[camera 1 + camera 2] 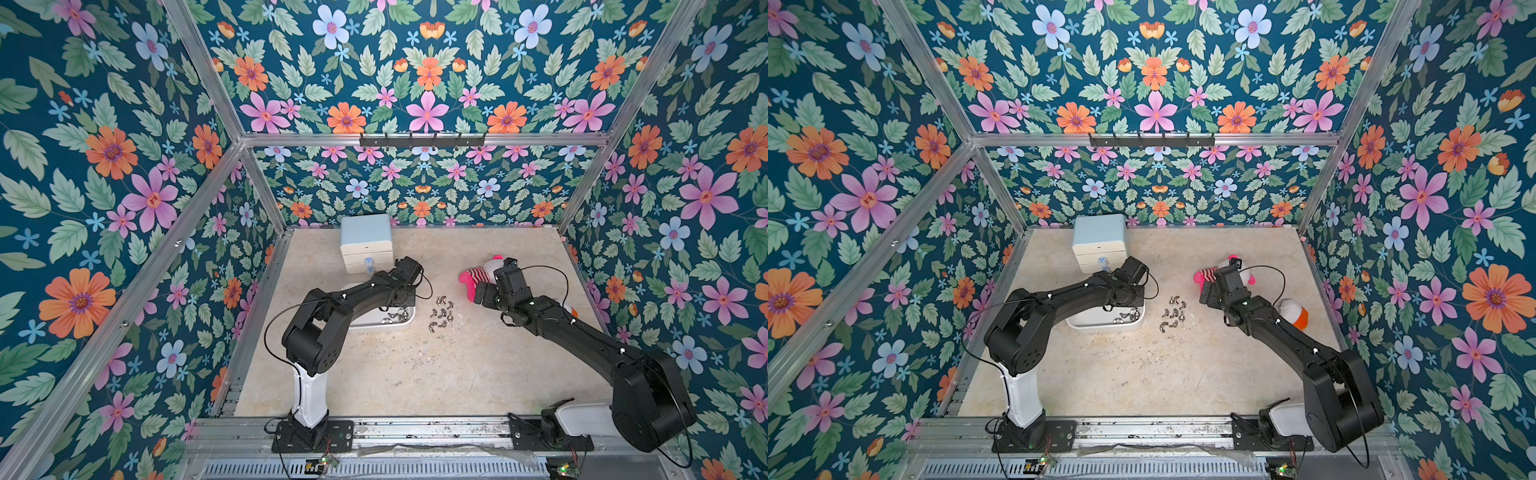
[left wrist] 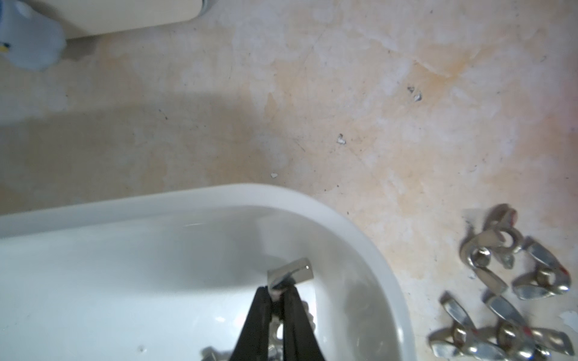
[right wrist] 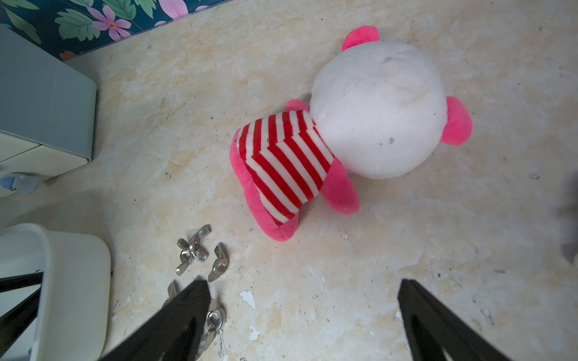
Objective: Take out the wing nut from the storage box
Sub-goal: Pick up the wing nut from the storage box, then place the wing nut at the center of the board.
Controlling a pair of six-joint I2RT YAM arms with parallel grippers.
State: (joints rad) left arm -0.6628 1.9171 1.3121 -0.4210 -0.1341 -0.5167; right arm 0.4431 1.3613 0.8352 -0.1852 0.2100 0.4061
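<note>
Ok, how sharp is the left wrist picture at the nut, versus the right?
Left wrist view: the small silver wing nut, shut in the left gripper over the white plastic storage box, is soft with glare; the loose metal wing nuts are blurred. Right wrist view: the pink-and-white striped plush toy is sharp, the open right gripper has out-of-focus fingers.

A pale-blue-topped white mini chest of drawers [image 1: 365, 239] stands by the floral back wall [image 1: 415, 187]; a pink-and-white striped plush toy [image 3: 375, 109] lies on the beige tabletop [image 1: 415, 374].
</note>
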